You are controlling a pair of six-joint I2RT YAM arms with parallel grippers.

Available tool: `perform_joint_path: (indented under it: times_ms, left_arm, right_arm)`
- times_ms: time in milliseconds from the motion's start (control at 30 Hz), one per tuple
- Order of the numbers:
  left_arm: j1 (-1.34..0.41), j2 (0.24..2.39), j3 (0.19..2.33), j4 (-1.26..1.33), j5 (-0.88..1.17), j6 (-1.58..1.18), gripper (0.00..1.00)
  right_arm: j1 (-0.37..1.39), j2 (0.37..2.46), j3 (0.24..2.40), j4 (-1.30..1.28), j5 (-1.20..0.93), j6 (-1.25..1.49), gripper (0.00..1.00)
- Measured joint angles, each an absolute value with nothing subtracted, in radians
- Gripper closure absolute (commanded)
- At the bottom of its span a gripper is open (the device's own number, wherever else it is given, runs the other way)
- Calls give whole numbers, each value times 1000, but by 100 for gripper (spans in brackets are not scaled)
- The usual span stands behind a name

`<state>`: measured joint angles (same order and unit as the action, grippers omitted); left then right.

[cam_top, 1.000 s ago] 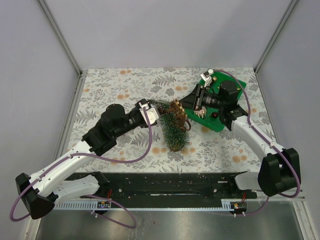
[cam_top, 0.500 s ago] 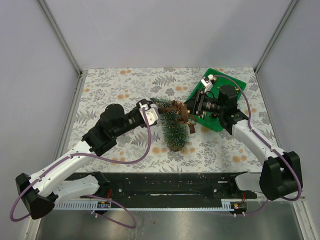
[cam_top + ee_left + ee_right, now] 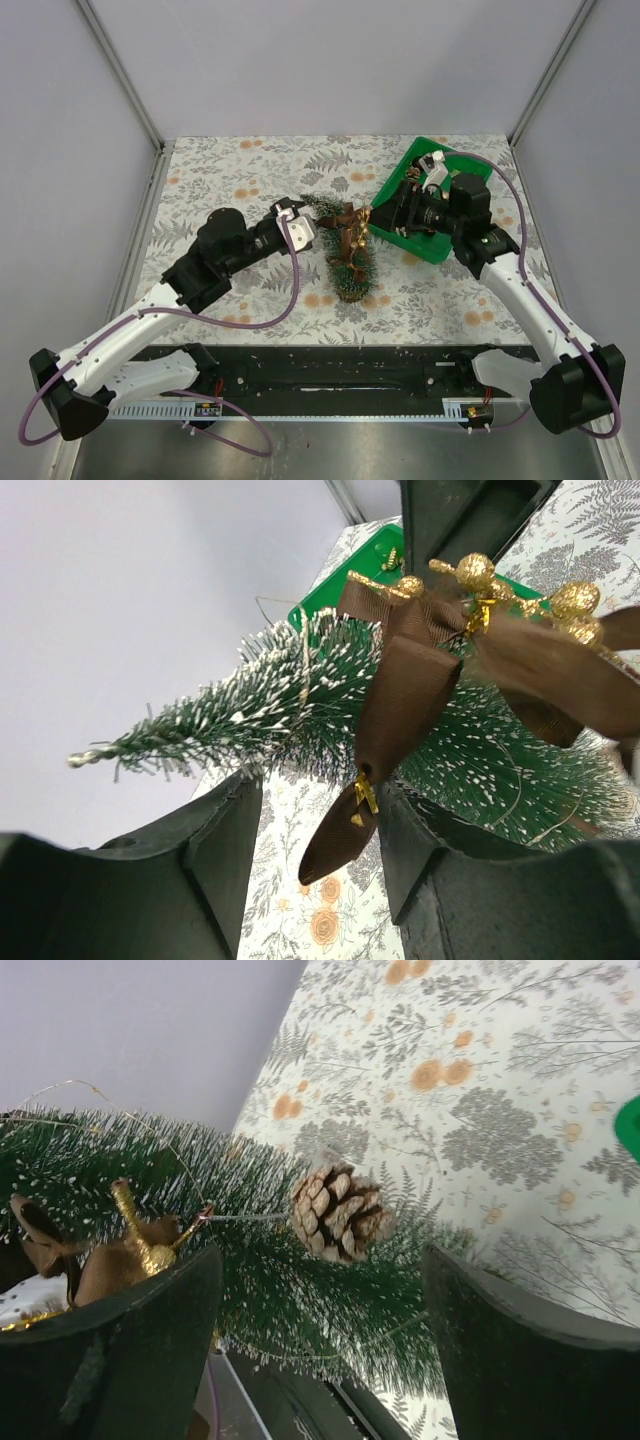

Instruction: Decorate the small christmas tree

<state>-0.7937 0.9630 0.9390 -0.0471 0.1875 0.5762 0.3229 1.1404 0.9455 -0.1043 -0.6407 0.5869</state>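
The small christmas tree (image 3: 345, 262) leans over the cloth, base near me and tip (image 3: 100, 755) pointing left. My left gripper (image 3: 305, 225) is part open by its upper part, the fingers (image 3: 225, 825) apart beside the frosted branches. A brown ribbon bow with gold beads (image 3: 410, 680) hangs on the tree, one tail dangling between those fingers. My right gripper (image 3: 383, 212) stands open beside the tree's right flank. In the right wrist view a pine cone (image 3: 338, 1212) on a thin wire rests on the branches (image 3: 300, 1290), free between the wide-apart fingers (image 3: 150, 1330).
A green tray (image 3: 415, 240) sits at the back right under the right wrist, its rim (image 3: 350, 570) also showing behind the tree. The fern-and-flower tablecloth (image 3: 230, 170) covers the table. Grey walls close in the left, back and right sides.
My right gripper has opened wide, let go of the brown ribbon bow and drawn back a little toward the tray. The tree has stayed where it was.
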Motion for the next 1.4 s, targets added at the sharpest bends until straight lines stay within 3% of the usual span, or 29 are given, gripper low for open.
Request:
perform_joint_path:
  times_ms: [133, 233, 267, 533, 900, 967, 1233, 1400]
  left_arm:
    - [-791, 944, 939, -46, 187, 576, 41]
    - [-785, 927, 939, -46, 186, 573, 17]
    - [-785, 924, 939, -47, 185, 577, 14]
    - [-761, 874, 939, -89, 177, 548, 11]
    - [-733, 811, 905, -157, 179, 506, 6]
    - [-729, 803, 889, -183, 178, 489, 1]
    - [-715, 777, 864, -257, 139, 412, 1]
    - [-708, 750, 844, -271, 99, 368, 1]
  right_arm:
    - [321, 1062, 962, -211, -535, 534, 3]
    - [319, 997, 975, -278, -461, 505, 2]
    - [319, 980, 981, -294, -443, 499, 2]
    - [318, 867, 1053, -400, -323, 457, 3]
    - [315, 913, 1095, -440, -243, 446, 4]
    - [305, 958, 1118, -461, -196, 445, 5]
    - [147, 1298, 1172, -489, 20, 505, 1]
    - [136, 1497, 1173, -492, 111, 502, 1]
